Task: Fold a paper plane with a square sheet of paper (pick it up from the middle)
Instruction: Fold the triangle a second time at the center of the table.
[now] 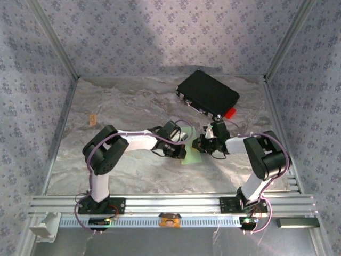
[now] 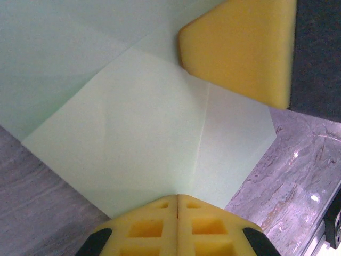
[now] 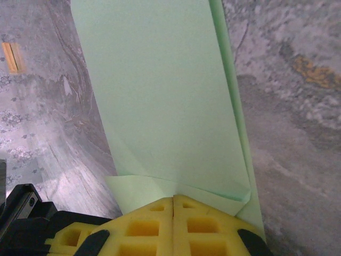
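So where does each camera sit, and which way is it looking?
Top camera: above and behind the arms, facing down at the table, black case, left arm, right arm and green paper.
Left wrist camera: on the left arm, facing along the left gripper, shut on the paper; the other arm's yellow pad shows top right.
Right wrist camera: on the right arm, facing along the right gripper, shut on the paper.
Shared: both wrist views see the same creased paper over the table.

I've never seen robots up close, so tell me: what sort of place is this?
Probably a lab test booth for robots: two robot arms bolted to an aluminium rail at the edge of a marble-look table, patterned walls closing it in, pale green paper held between the arms.
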You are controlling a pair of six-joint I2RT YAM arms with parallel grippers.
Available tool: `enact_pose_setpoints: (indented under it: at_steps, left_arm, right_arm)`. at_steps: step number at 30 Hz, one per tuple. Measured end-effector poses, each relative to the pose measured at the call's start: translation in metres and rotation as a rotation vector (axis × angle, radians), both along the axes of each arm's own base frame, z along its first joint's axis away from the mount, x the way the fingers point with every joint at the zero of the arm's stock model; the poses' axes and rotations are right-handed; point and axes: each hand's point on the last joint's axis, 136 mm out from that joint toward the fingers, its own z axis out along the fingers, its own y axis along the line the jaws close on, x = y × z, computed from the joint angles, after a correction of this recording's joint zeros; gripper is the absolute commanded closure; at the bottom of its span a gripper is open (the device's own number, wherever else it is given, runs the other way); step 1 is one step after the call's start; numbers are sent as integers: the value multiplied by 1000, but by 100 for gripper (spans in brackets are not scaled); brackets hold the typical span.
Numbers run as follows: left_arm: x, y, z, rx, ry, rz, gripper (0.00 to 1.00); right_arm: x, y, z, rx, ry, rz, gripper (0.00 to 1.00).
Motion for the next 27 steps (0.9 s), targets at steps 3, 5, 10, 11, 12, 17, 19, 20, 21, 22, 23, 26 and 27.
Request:
enact_pose_setpoints:
  at_steps: [3,5,10,11,12,17,19,20,21,22,23,26,27]
  left_arm:
    - [-3,0,0,-9,-4,-5,98]
    - [-3,-1,0,-14,-7,-8,98]
    - [-3,-2,-1,-17,-9,-9,99]
    - [-3,-2,-1,-19,-9,-9,99]
    - [-3,-2,-1,-20,-10,-9,99]
    - [-3,-2,-1,-20,-11,-9,99]
    - [-3,-2,-1,-21,-11,-9,99]
    - [-3,-2,-1,-21,-11,-8,99]
    - [-3,-1,-1,-21,-11,-7,99]
    - [-3,-1,-1,-21,-11,-7,99]
    - [-3,-1,-1,-21,-11,-7,99]
    - [-3,-1,0,-24,-14,-6,99]
    - [-2,-1,0,-23,-15,-5,99]
  right_arm:
    - [-1,-2,0,-5,0,-5,100]
    - [-1,-2,0,-5,0,-6,100]
    - [0,-4,2,-3,-5,-12,100]
    - [0,-4,3,-3,-8,-12,100]
    - [0,-4,6,-2,-13,-13,100]
    - [-3,4,27,15,-65,12,100]
    - [-7,9,30,22,-72,32,100]
    - [-10,11,28,21,-68,40,100]
    - [-16,13,25,19,-59,51,100]
    - [-22,14,22,17,-47,63,100]
    - [-27,15,18,15,-34,72,100]
    - [-40,17,8,11,4,94,100]
    - [-43,18,6,14,15,101,100]
